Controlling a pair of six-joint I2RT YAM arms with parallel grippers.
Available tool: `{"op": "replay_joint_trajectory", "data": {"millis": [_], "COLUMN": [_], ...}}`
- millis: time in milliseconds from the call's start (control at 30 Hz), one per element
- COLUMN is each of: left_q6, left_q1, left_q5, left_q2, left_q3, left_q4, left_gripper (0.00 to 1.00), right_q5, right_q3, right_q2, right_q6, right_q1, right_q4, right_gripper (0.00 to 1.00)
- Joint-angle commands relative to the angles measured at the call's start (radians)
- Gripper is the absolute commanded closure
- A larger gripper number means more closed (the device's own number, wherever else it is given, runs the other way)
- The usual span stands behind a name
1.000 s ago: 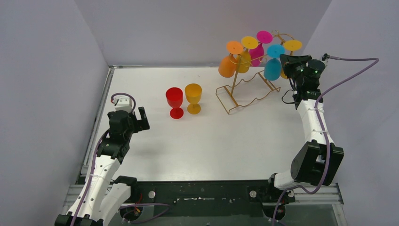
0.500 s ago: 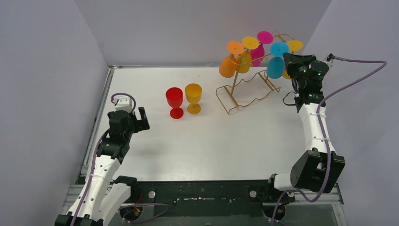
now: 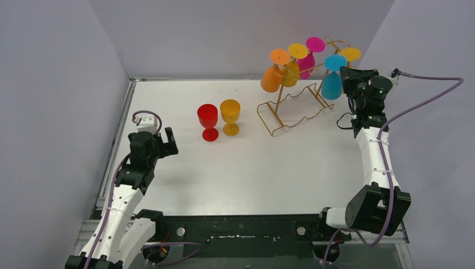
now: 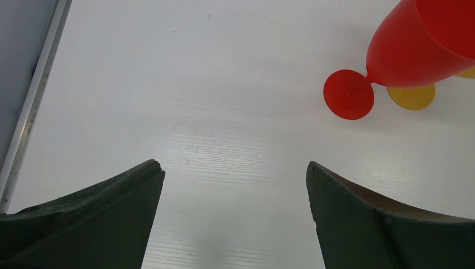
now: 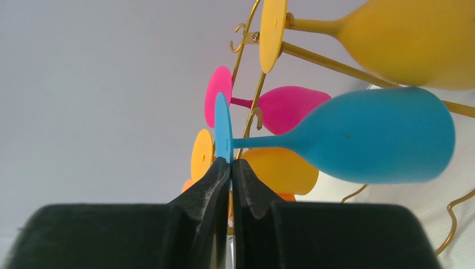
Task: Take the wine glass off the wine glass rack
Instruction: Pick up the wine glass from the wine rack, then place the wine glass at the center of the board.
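Note:
The gold wire wine glass rack (image 3: 294,109) stands at the back right of the table, with orange, yellow and pink glasses hanging upside down from its top bar. My right gripper (image 3: 348,74) is shut on the round foot of a blue wine glass (image 3: 332,84), holding it just right of the rack's end. In the right wrist view the gripper (image 5: 230,164) pinches the blue foot edge, and the blue glass (image 5: 369,134) lies sideways before the rack's hooks (image 5: 255,106). My left gripper (image 3: 168,141) is open and empty at the left, also open in its wrist view (image 4: 235,171).
A red glass (image 3: 208,121) and a yellow-orange glass (image 3: 230,116) stand upright mid-table; the red one also shows in the left wrist view (image 4: 409,53). Grey walls enclose the table on three sides, with the right wall close to my right arm.
My right gripper has moved right and slightly up, drawing the blue glass away from the other hanging glasses toward the rack's end. The left arm has not moved.

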Motion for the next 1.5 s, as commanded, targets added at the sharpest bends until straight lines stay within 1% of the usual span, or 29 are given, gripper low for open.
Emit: {"op": "replay_joint_trajectory", "data": {"millis": [0,500,767,933,1200,1367,1467], "left_q6": [0.010,0.009,0.006,0.007,-0.001,-0.024,-0.032], "left_q1": [0.006,0.006,0.006,0.005,0.006,0.006,0.005], "left_q5": [0.004,0.004,0.001,-0.006,-0.007,0.002,0.014], "left_q2": [-0.006,-0.002,0.003,0.005,0.000,0.003,0.000], "left_q3": [0.020,0.020,0.021,0.022,0.021,0.024,0.025], "left_q4": [0.016,0.017,0.017,0.016,0.007,0.005,0.006], "left_gripper": [0.03,0.03,0.03,0.03,0.03,0.03,0.03], "right_q5": [0.030,0.024,0.008,0.002,-0.050,-0.117,-0.134], "right_q3": [0.003,-0.013,-0.074,-0.089,-0.096,-0.131,-0.153], "right_q2": [-0.055,-0.093,-0.165,-0.203,-0.246,-0.307,-0.349], "right_q6": [-0.018,-0.036,-0.059,-0.101,-0.161,-0.205,-0.236], "right_q1": [-0.009,-0.012,-0.012,-0.012,-0.012,-0.011,-0.011], "right_q4": [0.021,-0.002,-0.036,-0.072,-0.126,-0.130,-0.189], "right_gripper": [1.00,1.00,1.00,1.00,1.00,1.00,1.00]}}
